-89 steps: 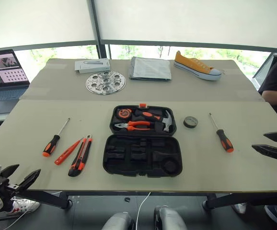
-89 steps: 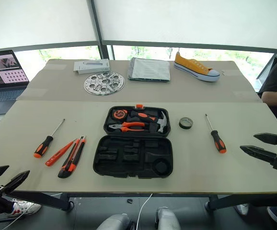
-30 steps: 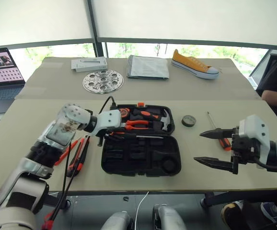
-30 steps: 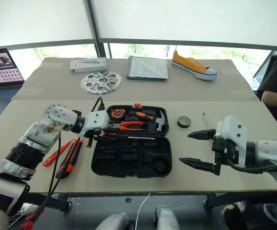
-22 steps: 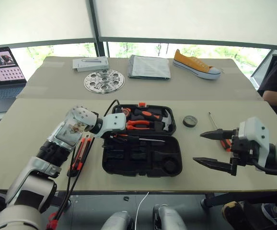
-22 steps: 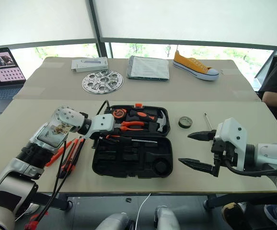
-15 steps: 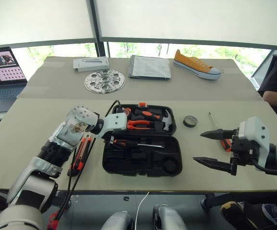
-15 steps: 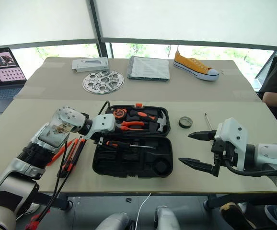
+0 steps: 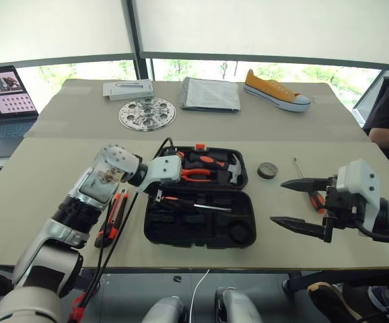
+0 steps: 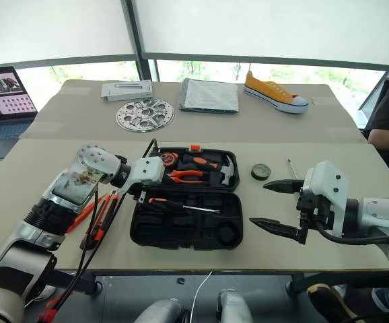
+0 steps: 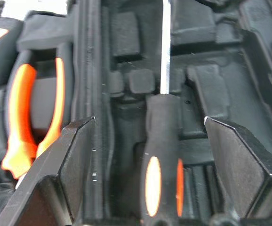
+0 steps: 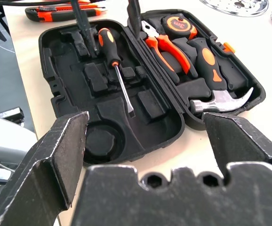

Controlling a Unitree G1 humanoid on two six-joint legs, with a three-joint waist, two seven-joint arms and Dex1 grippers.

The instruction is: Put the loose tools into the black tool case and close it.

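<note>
The black tool case (image 9: pixel 200 195) sits open in the middle of the table (image 9: pixel 40 168), lid half at the far side holding the pliers (image 9: pixel 193 175), hammer (image 9: pixel 229 172) and tape measure (image 10: pixel 169 160). 1 screwdriver (image 10: pixel 174 204) is lying across the near half of the case, handle toward the robot's left, shaft pointing right.

The left gripper (image 10: pixel 140 194) hangs right over that handle with its fingers (image 11: pixel 70 165) spread on either side of it, not touching it as far as the wrist view shows, so it's open and holding nothing.

The right gripper (image 10: pixel 275 205) hovers off the right side of the case, jaws wide apart and empty.

The other screwdriver (image 9: pixel 307 190) is on the table just past the right gripper, partly hidden by it. The small black tape roll (image 9: pixel 268 169) lies between the case and that screwdriver.

On the left of the case, under the left arm, the utility knife (image 9: pixel 112 217) and the slim orange tool (image 10: pixel 85 210) lie side by side on the table.

At the far end there's a silver perforated disc (image 9: pixel 147 114), a flat grey box (image 9: pixel 128 89) and a yellow sneaker (image 9: pixel 276 91).
</note>
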